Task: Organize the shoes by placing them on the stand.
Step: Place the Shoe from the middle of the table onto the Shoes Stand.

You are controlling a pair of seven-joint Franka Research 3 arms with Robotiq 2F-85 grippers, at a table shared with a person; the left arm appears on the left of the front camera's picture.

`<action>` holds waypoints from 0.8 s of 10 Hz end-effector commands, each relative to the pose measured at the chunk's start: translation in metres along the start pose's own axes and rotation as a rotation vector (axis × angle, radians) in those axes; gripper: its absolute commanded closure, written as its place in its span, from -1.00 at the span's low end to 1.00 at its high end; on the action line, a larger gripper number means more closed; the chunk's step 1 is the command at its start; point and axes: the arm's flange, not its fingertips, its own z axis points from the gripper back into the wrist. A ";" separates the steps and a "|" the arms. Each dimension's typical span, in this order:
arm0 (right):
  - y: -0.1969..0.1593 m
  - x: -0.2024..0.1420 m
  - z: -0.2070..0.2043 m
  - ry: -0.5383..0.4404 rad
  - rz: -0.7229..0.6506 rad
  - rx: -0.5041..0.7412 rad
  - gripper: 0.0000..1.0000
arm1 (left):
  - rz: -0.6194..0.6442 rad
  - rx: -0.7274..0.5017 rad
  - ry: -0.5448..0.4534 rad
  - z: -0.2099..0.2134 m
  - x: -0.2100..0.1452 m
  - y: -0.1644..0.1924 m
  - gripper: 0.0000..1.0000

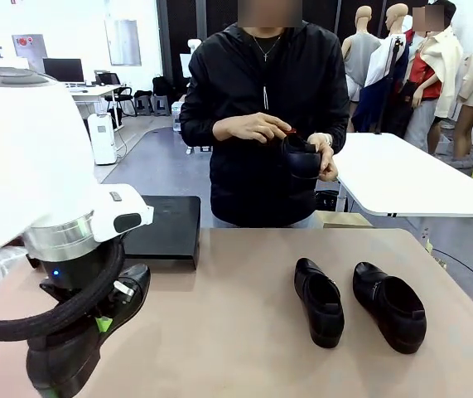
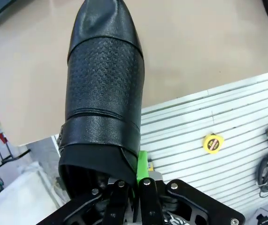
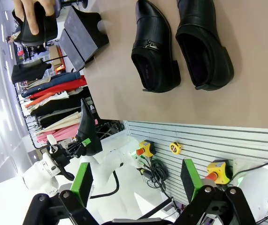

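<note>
left fingers [image 2: 142, 168] clamp a glossy black perforated strap shoe [image 2: 103, 79] at its collar; right fingers [image 3: 82, 185] wide. Two more shoes [image 1: 319, 300] [image 1: 389, 305] on tabletop [image 1: 219, 332], off the stand [image 1: 163, 224].

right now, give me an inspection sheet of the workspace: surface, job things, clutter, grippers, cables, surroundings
surface: tan tabletop, bare around the shoes
job's things: middle shoe and right-hand shoe lie side by side on the table; third shoe in the left gripper; fourth shoe held by the person; stand at the far edge, no shoe seen on it
clutter: nothing seen on the table
grippers: left gripper shut on the third shoe's side rim; right gripper open, empty
cables: black hose loops round the left wrist; thin cable off the right edge
surroundings: white table behind the person; yellow tape measure on the slatted panel below the table
</note>
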 end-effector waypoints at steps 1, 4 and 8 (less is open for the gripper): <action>0.002 -0.001 0.005 0.011 -0.002 -0.012 -1.00 | 0.193 0.055 0.017 0.006 0.024 0.041 1.00; 0.002 -0.001 0.005 0.011 -0.002 -0.012 -1.00 | 0.331 0.157 -0.193 -0.024 0.118 0.185 1.00; 0.002 -0.001 0.005 0.011 -0.002 -0.012 -1.00 | 0.248 0.197 -0.344 -0.072 0.188 0.300 1.00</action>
